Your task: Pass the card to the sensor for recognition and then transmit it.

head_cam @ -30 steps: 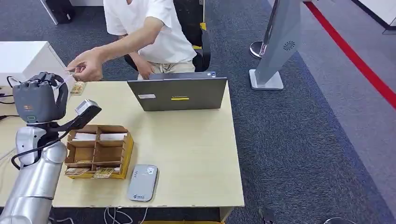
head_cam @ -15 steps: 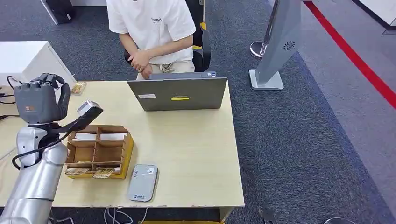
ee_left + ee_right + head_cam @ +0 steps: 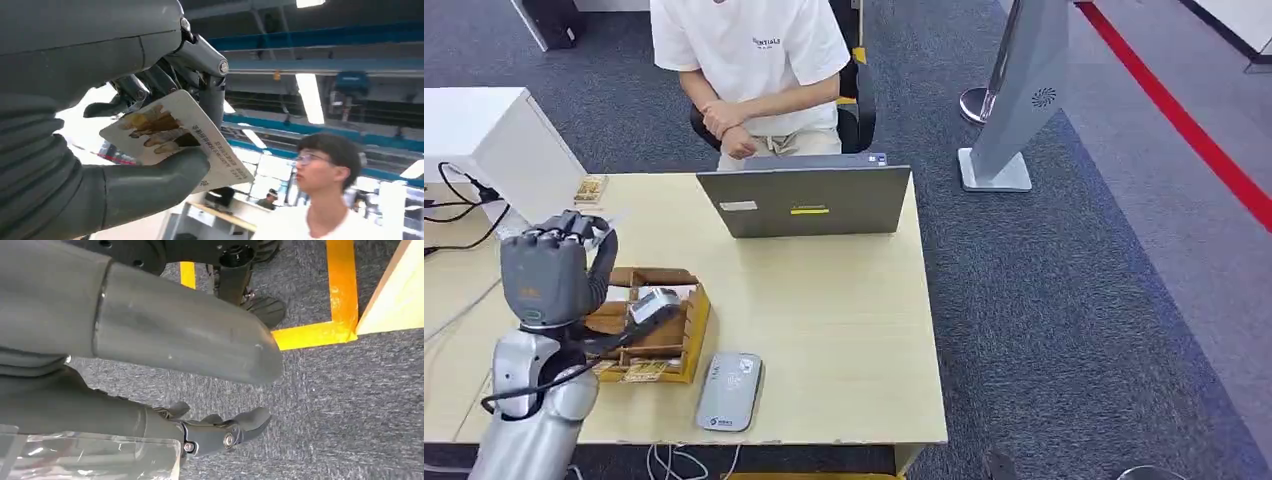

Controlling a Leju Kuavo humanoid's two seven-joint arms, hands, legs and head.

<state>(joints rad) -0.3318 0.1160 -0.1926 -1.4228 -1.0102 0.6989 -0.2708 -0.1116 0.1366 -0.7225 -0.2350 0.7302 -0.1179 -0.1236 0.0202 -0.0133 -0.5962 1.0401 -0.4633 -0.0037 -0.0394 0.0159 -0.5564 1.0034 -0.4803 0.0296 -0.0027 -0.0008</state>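
From the head, the left hand point(image 3: 551, 268) is raised over the organizer point(image 3: 664, 330), near the sensor point(image 3: 729, 391) on the table point(image 3: 844, 330). At the left wrist, thumb and fingers point(image 3: 210, 95) pinch the card point(image 3: 177, 140). At the right wrist, the right hand point(image 3: 220, 432) hangs over carpet, fingers loosely curled, holding nothing.

Robot hand point(image 3: 100, 150) hides part of card point(image 3: 175, 140) — print unreadable.

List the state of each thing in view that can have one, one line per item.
left hand: raised over the tray, holding the card
card: pinched between thumb and fingers
right hand: hanging beside the table, holding nothing
laptop: open, lid's back toward the robot
sensor: flat near the table's front edge, untouched
divided tray: cards in its compartments
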